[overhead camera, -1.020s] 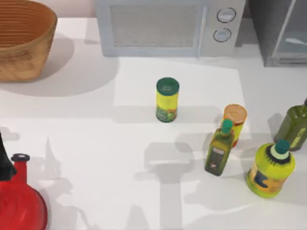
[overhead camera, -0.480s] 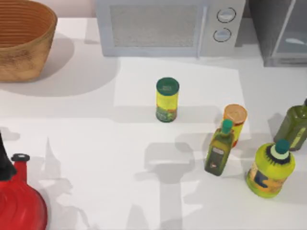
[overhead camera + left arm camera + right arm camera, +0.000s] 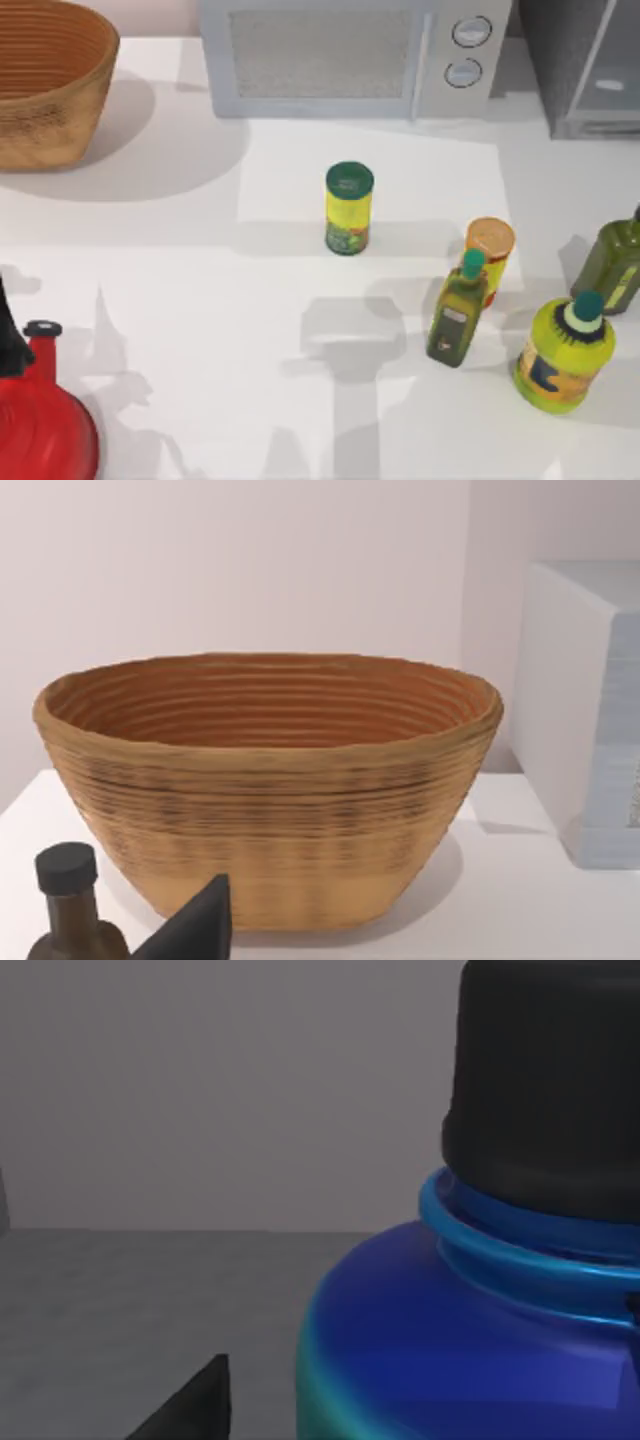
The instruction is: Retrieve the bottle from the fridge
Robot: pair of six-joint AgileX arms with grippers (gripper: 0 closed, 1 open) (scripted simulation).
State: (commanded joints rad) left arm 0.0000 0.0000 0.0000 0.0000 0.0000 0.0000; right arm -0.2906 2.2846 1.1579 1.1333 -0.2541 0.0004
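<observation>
From above, at the table's far right corner: fridge, dark grey, pale door panel, beside the microwave; basket far left. On the left wrist view: basket close ahead. On the right wrist view: blue bottle, black cap, close up against grey walls; grip state of either gripper impossible to tell.

pale patch behind the fridge door glass smaller, shifted left
</observation>
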